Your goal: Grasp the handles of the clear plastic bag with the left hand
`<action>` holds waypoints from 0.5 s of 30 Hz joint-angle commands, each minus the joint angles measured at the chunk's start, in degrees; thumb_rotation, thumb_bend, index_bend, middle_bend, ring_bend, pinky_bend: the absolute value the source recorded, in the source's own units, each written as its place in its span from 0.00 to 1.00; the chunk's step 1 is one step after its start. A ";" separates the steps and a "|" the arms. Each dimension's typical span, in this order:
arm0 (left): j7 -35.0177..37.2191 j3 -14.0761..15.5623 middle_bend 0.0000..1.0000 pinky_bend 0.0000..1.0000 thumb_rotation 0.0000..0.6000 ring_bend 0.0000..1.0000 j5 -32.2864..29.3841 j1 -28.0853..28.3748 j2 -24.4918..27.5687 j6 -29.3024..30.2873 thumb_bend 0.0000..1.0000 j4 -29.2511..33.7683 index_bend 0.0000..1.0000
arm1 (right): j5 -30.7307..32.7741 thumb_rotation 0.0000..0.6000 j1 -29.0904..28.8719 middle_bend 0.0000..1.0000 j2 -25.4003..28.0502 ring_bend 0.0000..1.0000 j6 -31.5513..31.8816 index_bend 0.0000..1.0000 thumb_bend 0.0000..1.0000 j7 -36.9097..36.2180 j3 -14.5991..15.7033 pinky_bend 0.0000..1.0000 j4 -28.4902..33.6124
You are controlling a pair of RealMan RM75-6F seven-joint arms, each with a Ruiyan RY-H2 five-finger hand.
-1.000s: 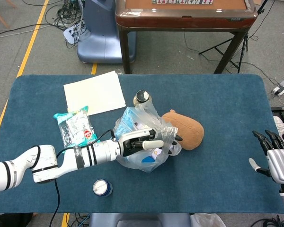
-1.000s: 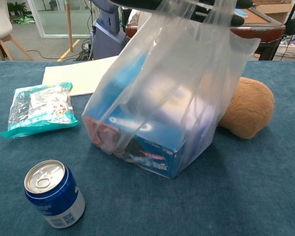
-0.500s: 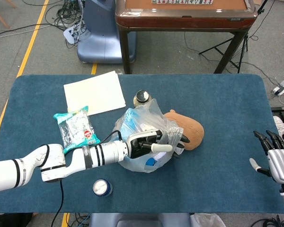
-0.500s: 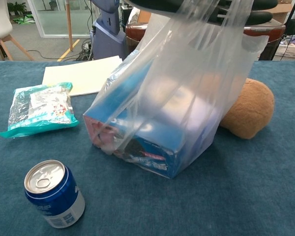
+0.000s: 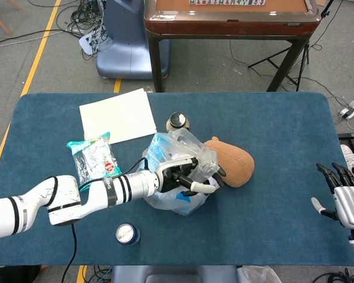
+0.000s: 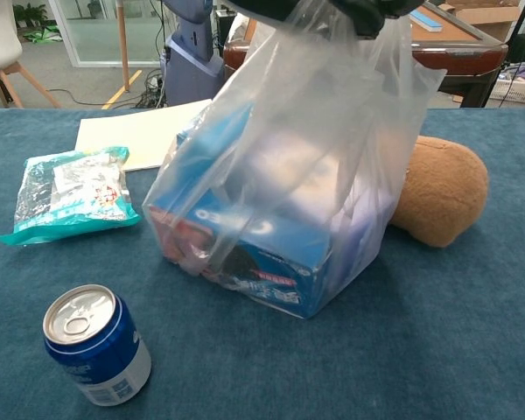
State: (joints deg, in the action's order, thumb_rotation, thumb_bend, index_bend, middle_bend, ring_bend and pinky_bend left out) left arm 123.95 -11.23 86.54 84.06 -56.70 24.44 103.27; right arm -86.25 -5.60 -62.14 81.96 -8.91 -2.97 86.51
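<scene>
The clear plastic bag (image 5: 165,154) stands mid-table with a blue biscuit box (image 6: 245,262) inside. My left hand (image 5: 186,177) is over the top of the bag, its fingers curled around the gathered handles. In the chest view the bag (image 6: 289,166) rises to a bunched neck under the dark fingers (image 6: 367,10) at the frame's top edge. The bag's base rests on the cloth. My right hand (image 5: 344,199) hangs at the table's right edge, fingers spread and holding nothing.
A brown plush toy (image 5: 235,160) lies against the bag's right side. A blue can (image 5: 128,234) stands near the front edge. A snack packet (image 5: 94,158) and white paper (image 5: 118,115) lie to the left. A small jar (image 5: 177,121) stands behind the bag.
My left hand's fingers, stretched out through the handles before, have curled in and drawn back left. The bag's top is now bunched together. The right hand has not moved.
</scene>
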 commanded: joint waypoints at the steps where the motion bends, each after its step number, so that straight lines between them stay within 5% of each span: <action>1: -4.79 -1.60 0.51 1.00 1.00 0.73 -4.16 0.76 2.51 -3.95 0.31 2.45 0.41 | 0.02 1.00 0.00 0.21 -0.04 0.04 0.05 0.09 0.31 -0.05 -0.05 0.10 -0.06; 15: -19.56 -11.05 0.67 1.00 1.00 0.92 -19.66 -3.00 9.76 -11.69 0.48 6.79 0.45 | 0.12 1.00 0.23 0.21 -0.41 0.04 0.79 0.09 0.31 -0.72 -0.33 0.10 -0.67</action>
State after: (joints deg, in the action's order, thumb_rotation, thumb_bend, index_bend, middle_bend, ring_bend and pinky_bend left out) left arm 105.84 -20.75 68.50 82.21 -48.15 13.64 109.50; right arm -86.14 -5.39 -62.53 82.73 -9.61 -3.29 85.86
